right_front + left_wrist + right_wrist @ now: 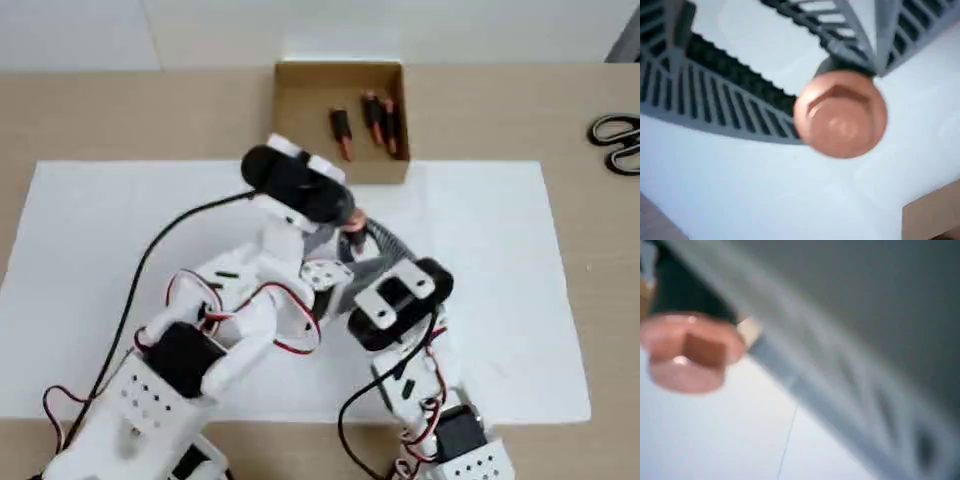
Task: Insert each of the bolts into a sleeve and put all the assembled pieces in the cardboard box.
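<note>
Jaws on right gripper (352, 222) are clamping the bolt (840, 114) near-side of the cardboard box (300, 130); left gripper (364, 234) is sitting alongside, jaws, can't tell.

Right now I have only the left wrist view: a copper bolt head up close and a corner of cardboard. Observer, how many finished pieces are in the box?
Observer: Three assembled pieces lie in the cardboard box, two of them side by side.
Operator: Where is my bolt relative to that box?
Observer: The bolt is where one arm meets the other arm. That spot is over the white sheet, just short of the box's near wall.
Operator: Anything else lying around?
Observer: A pair of scissors lies off the sheet on the table, at the high view's right edge.
</note>
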Controlling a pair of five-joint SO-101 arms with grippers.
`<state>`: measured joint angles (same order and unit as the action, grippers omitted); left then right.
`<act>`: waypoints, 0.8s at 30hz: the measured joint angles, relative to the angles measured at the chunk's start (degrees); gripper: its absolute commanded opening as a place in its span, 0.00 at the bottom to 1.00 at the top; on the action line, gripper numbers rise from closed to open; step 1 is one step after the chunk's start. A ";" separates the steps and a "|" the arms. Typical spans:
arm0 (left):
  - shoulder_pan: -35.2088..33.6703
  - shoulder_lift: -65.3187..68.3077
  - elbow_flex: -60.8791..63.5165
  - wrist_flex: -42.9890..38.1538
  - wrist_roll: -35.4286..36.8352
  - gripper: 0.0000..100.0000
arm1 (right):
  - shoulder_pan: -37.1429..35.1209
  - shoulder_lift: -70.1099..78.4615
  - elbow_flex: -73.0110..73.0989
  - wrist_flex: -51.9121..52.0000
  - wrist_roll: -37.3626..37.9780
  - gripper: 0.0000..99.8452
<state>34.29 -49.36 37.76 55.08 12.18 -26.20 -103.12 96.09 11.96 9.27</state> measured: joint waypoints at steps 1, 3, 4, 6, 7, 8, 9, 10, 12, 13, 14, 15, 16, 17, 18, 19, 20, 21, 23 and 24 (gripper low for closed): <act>-1.05 -0.62 -1.05 0.97 -0.18 0.25 | 0.18 0.00 0.00 0.00 0.00 0.00; -3.96 -2.37 -2.90 3.08 0.09 0.25 | 0.18 0.00 0.00 0.00 0.00 0.00; -5.54 -3.60 -3.52 4.57 0.09 0.25 | 0.18 0.00 0.00 0.00 0.00 0.00; -9.14 -6.33 -3.96 7.65 0.00 0.25 | 0.00 0.00 0.00 0.00 0.00 0.00; -10.64 -8.00 -4.04 9.05 0.09 0.25 | 0.00 0.00 0.00 0.00 0.00 0.00; -11.69 -9.93 -4.04 10.11 0.09 0.25 | 0.00 0.00 0.00 0.00 0.00 0.00; -12.57 -12.04 -4.04 10.81 0.09 0.24 | 0.00 0.00 0.00 0.09 0.00 0.00; -13.63 -14.24 -4.04 11.08 -0.18 0.23 | 0.00 0.00 0.00 0.97 0.00 0.00; -16.00 -19.16 -2.64 11.08 -0.18 0.17 | 0.00 0.00 0.00 3.87 0.00 0.00; -17.32 -21.36 -1.32 11.08 0.00 0.13 | 0.00 0.00 0.00 5.27 0.00 0.00; -18.37 -23.47 0.53 10.90 0.09 0.08 | 0.00 0.00 0.00 6.42 0.00 0.00; -19.43 -25.49 2.55 10.46 0.09 0.03 | 0.35 0.00 0.00 6.95 0.00 0.00; -20.48 -27.96 5.10 9.93 0.00 0.00 | 0.97 0.00 0.00 7.12 0.00 0.00; -21.19 -30.33 7.56 9.05 0.09 0.01 | 2.20 0.00 -0.09 7.21 0.00 0.00; -22.07 -32.97 10.11 8.35 -0.18 0.02 | 3.52 0.00 -0.26 7.21 0.00 0.00; -22.59 -35.08 12.57 7.65 -0.79 0.01 | 5.10 0.00 -0.35 7.30 0.00 0.00; -23.03 -37.54 15.30 6.86 -1.32 0.01 | 6.68 0.00 -0.62 7.30 0.00 0.00; -23.38 -39.74 18.20 6.15 -1.76 0.00 | 8.26 0.00 -1.32 7.56 0.00 0.00; -23.65 -44.75 24.00 4.57 -2.11 0.01 | 10.46 0.00 -3.87 7.65 0.00 0.00; -23.65 -47.12 26.73 3.96 -2.29 0.01 | 10.99 0.00 -5.45 7.65 0.00 0.00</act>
<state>10.64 -96.48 64.48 59.03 9.89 -15.21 -103.12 90.64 19.60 9.27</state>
